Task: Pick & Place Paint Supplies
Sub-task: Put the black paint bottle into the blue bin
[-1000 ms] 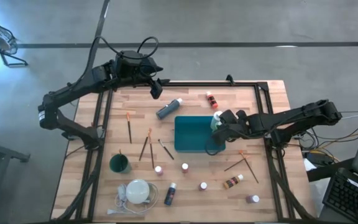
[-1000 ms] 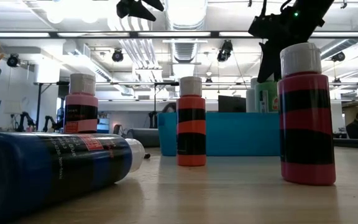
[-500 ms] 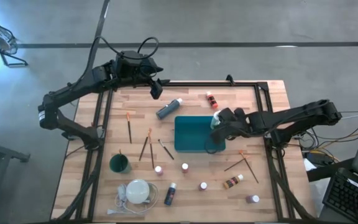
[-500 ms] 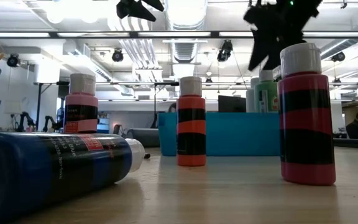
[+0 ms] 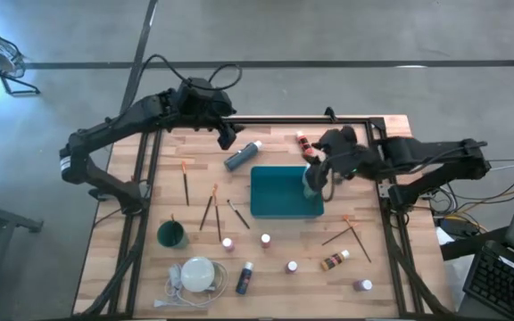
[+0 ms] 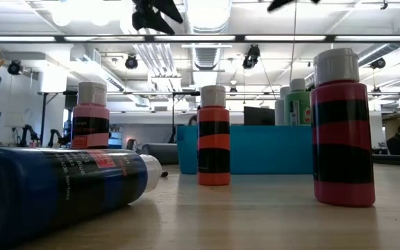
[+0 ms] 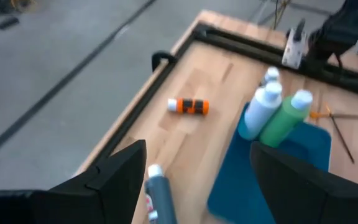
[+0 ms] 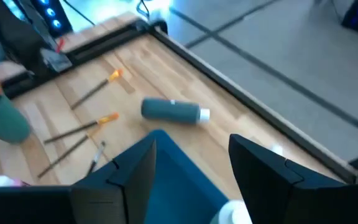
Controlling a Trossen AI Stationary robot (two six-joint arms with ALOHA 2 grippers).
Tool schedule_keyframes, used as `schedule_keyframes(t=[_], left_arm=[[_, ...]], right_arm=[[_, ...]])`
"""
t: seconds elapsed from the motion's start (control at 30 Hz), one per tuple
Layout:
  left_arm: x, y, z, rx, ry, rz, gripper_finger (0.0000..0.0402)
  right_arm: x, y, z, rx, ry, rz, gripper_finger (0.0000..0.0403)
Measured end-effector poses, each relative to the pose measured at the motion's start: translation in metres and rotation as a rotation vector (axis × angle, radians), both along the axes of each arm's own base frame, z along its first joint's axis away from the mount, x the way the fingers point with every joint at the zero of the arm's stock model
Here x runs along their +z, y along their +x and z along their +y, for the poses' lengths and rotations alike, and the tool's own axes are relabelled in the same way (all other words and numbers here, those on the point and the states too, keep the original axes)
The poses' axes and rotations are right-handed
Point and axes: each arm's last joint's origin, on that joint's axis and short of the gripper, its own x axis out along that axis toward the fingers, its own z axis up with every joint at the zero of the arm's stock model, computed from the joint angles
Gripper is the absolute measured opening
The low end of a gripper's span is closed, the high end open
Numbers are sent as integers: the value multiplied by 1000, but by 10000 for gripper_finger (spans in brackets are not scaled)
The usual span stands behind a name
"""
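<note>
The teal tray [image 5: 279, 194] lies mid-table. A green bottle [image 7: 286, 118] and light blue bottles [image 7: 260, 109] stand upright in its right end. My right gripper [image 5: 316, 175] hangs open high above them, holding nothing. My left gripper [image 5: 226, 135] hovers open over the far left of the table, above a grey-blue bottle [image 5: 242, 156] lying on its side. An orange bottle [image 5: 303, 143] lies near the far edge. Thin brushes [image 5: 208, 209] lie left of the tray and others [image 5: 351, 234] to its right. Small bottles [image 5: 265, 239] stand along the near side.
A green cup [image 5: 171, 235] holding brushes and a white disc with a cord [image 5: 198, 273] sit near left. A black frame [image 5: 328, 119] runs along the table's far and side edges. Bare wood lies between the tray and the far edge.
My right gripper has risen steeply from the tray's right end, going out of the top of the low view, and has tipped up somewhat. The bottles in the tray have stayed upright.
</note>
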Motion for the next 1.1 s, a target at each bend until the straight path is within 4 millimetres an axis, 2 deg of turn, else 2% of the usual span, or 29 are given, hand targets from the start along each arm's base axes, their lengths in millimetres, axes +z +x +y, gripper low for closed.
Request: schedule_keyframes(t=[0.2,0.4,0.63,0.87,1.1], left_arm=[[-16,17,5,-56,-42,53,291],[-37,37,14,-62,-90,148,291],[-60,74,30,-59,-143,308,291],[-74,110,49,30,-142,426,291],[-98,129,61,79,-187,558,291]], right_arm=[[38,-14,-2,30,-29,-48,183],[53,-23,-3,40,-42,-50,173],[57,-25,-5,24,-70,-49,177],[52,-23,-5,15,-62,-32,193],[47,-23,-5,-1,-43,-20,197]])
